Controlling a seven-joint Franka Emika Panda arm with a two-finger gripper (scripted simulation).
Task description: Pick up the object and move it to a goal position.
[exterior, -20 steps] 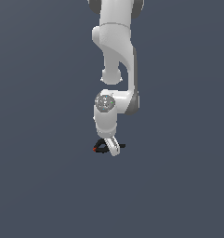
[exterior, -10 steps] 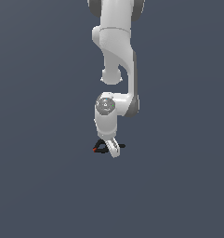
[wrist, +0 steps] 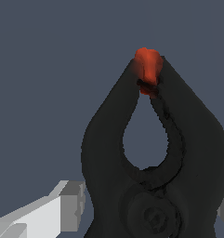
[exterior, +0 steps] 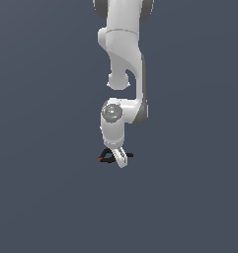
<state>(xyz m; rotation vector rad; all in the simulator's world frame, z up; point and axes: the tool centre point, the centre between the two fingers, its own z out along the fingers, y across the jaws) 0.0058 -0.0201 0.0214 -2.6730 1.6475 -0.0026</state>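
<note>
The object, a small black spring clamp with a tiny red tip, lies on the dark floor right under the arm. My gripper points down over it, with one white finger in front of the clamp's body. In the wrist view the clamp fills most of the picture, its red tip pointing away. The gripper has one grey finger against one side of the clamp's body and a sliver of the other finger at the opposite side. The jaws look closed onto the clamp.
The plain dark grey floor spreads all around with no other objects in view. The white arm rises straight above the gripper.
The arm has dropped a little, bringing the gripper down around the clamp. The clamp has stayed in place on the floor.
</note>
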